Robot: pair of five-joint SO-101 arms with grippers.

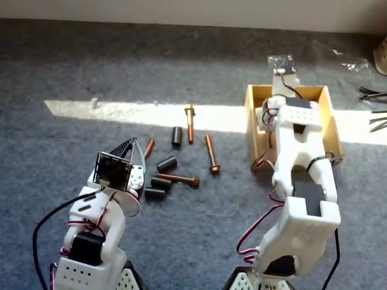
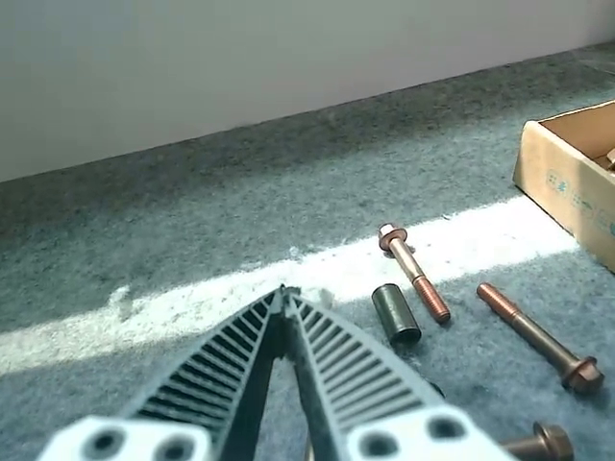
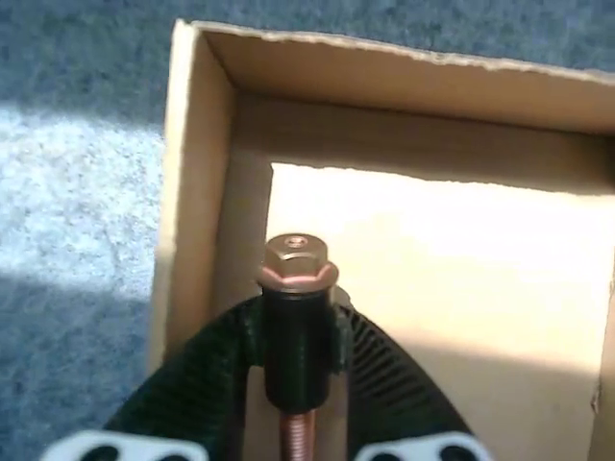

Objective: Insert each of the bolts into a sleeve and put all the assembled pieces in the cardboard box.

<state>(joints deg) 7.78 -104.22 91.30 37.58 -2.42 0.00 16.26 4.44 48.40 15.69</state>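
Note:
My left gripper (image 2: 284,300) is shut and empty, hovering over the carpet just left of the loose parts. Near its tip (image 1: 134,144) lies a short copper bolt (image 1: 149,148). Three more bolts (image 1: 190,122) (image 1: 211,153) (image 1: 179,179) and several black sleeves (image 1: 176,135) (image 1: 167,163) (image 1: 161,182) are scattered between the arms. The left wrist view shows a sleeve (image 2: 396,313) beside a bolt (image 2: 415,272). My right gripper (image 3: 298,336) is shut on a sleeve (image 3: 297,351) with a bolt through it, its hex head (image 3: 297,264) sticking out, held over the cardboard box (image 3: 197,192) near one wall.
The box (image 1: 251,121) sits on grey carpet at the right, under the right arm (image 1: 299,151). A bright strip of sunlight crosses the carpet. Clear plastic wrap (image 1: 351,60) and dark tools (image 1: 375,93) lie at the far right edge. A pale wall runs along the back.

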